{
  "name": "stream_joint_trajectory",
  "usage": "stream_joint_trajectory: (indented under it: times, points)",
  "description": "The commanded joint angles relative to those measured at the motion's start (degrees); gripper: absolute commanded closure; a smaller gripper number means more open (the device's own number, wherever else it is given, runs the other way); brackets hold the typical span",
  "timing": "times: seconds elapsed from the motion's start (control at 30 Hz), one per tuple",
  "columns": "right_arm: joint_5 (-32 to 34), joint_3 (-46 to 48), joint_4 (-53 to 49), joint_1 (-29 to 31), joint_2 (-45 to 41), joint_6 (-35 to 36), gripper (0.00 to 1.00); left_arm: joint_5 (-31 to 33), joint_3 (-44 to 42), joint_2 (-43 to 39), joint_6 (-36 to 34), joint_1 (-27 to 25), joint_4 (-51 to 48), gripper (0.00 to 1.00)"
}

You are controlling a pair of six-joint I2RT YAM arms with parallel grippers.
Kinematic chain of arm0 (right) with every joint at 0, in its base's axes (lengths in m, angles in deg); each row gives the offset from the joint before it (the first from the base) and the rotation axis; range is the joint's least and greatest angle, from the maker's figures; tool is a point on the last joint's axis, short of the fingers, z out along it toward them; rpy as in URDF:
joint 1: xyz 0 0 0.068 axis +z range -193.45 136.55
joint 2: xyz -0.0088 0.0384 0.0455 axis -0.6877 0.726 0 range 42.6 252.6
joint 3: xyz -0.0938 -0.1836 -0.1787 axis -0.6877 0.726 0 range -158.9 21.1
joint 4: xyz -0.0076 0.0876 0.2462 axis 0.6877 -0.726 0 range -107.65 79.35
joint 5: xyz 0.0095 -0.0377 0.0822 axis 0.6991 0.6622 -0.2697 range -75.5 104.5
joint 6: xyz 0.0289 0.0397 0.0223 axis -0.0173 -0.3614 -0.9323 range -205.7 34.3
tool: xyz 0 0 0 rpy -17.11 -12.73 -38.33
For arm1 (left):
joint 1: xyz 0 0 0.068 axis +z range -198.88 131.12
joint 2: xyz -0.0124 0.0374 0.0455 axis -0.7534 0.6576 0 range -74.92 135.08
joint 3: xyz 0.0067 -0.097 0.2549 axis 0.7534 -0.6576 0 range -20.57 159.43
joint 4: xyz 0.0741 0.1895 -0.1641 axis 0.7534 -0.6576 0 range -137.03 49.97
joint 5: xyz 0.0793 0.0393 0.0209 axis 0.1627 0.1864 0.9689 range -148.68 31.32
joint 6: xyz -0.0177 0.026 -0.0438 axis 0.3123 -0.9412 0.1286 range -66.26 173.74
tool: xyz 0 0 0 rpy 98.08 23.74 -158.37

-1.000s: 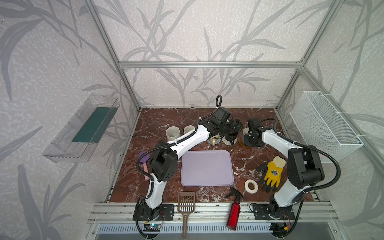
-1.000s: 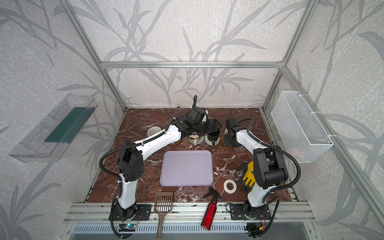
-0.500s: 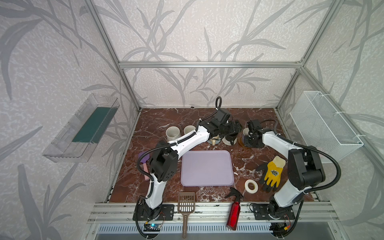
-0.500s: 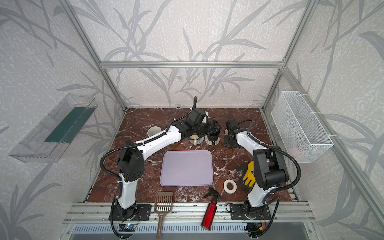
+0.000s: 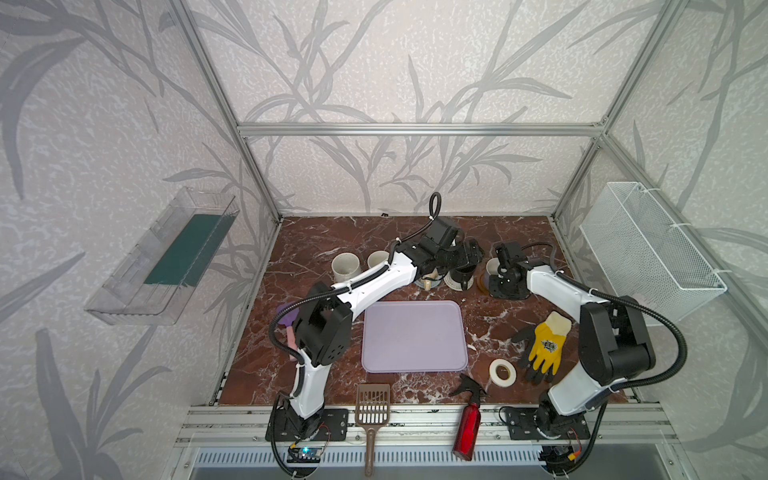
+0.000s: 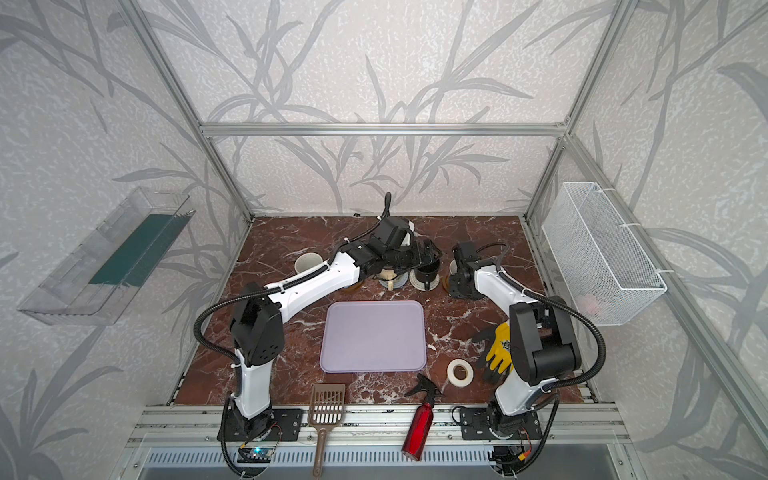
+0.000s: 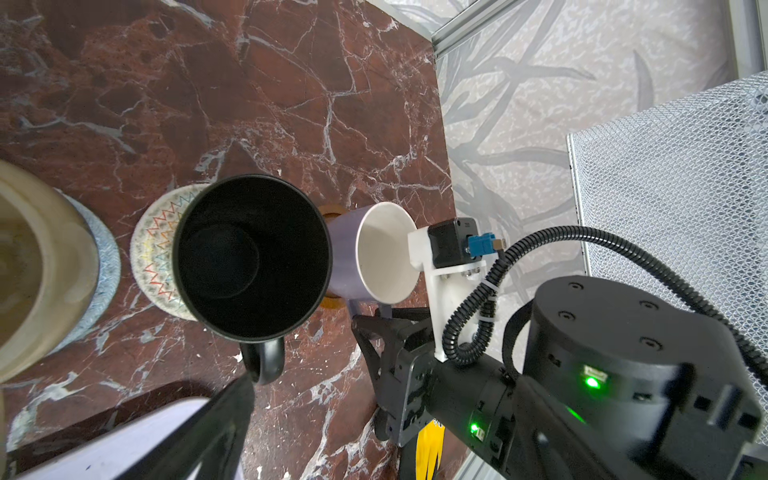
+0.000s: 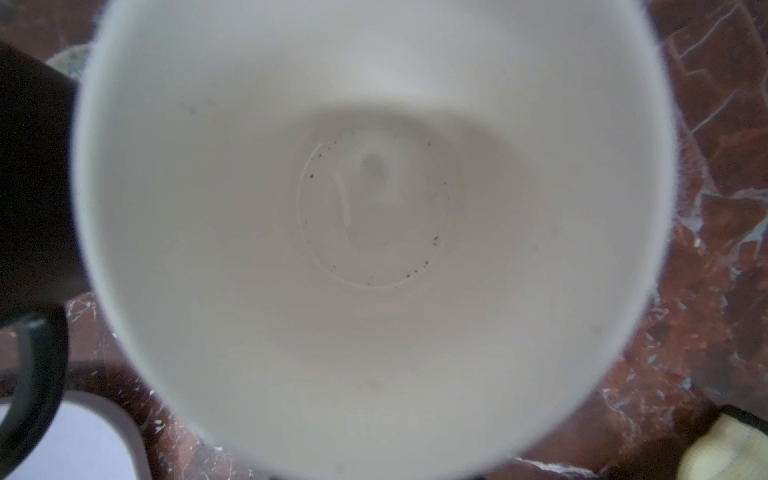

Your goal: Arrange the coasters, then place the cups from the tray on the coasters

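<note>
The lavender tray (image 5: 413, 336) (image 6: 374, 336) lies bare mid-table. Behind it the cups stand in a row. A black cup (image 7: 249, 257) (image 5: 462, 272) sits on a cream zigzag coaster (image 7: 153, 257). A lavender cup (image 7: 382, 253) (image 8: 374, 208) sits on an amber coaster (image 7: 332, 300). A cream-yellow cup (image 7: 37, 270) rests on a grey-blue coaster (image 7: 106, 270). Two pale cups (image 5: 346, 266) (image 5: 377, 258) stand further left. My left gripper (image 5: 469, 253) hovers open over the black cup, holding nothing. My right gripper (image 7: 374, 320) (image 5: 498, 282) is at the lavender cup's handle, its jaws hidden.
A yellow-black glove (image 5: 544, 345), white tape roll (image 5: 503, 370), red spray bottle (image 5: 467, 419) and brown scoop (image 5: 372, 405) lie along the front. A white wire basket (image 5: 648, 249) hangs on the right wall and a clear bin (image 5: 166, 257) on the left wall.
Hardly anything has shifted. The right gripper stays at the lavender cup and the left gripper stays over the black cup.
</note>
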Motion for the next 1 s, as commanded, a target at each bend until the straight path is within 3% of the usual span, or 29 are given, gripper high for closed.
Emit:
stream_joint_trajectory:
  times: [0.0,0.07,0.2,0.37,0.6,0.73,0.83,0.97]
  points:
    - [0.4,1.0,-1.9,0.1,-5.3,-0.7,0.50,1.9,-1.5,-4.5,-0.3,0.0,0.9,0.01]
    - [1.0,1.7,-2.4,0.1,-8.2,-1.2,0.39,2.6,-3.6,-6.4,-0.8,0.0,1.8,0.01]
    - [1.1,3.2,-2.9,0.1,-14.5,-0.7,0.26,5.2,-8.4,-11.6,-2.9,0.2,2.4,0.01]
    - [1.1,6.7,-1.6,0.1,-22.4,1.6,0.24,10.3,-17.1,-19.4,-5.8,0.7,2.5,0.01]
    - [5.8,19.3,10.6,0.1,-35.4,2.8,0.18,20.4,-31.3,-32.8,-10.3,3.5,1.3,0.01]
    - [7.7,20.8,11.0,0.1,-35.6,6.0,0.15,27.5,-39.5,-40.4,-18.8,5.5,-0.4,0.01]
    - [11.0,22.0,12.3,0.0,-34.0,3.4,0.18,34.1,-46.8,-46.6,-24.2,8.7,1.0,0.01]
    - [12.2,27.7,23.6,0.0,-33.5,4.3,0.20,36.7,-59.2,-54.4,-31.7,15.2,12.0,0.03]
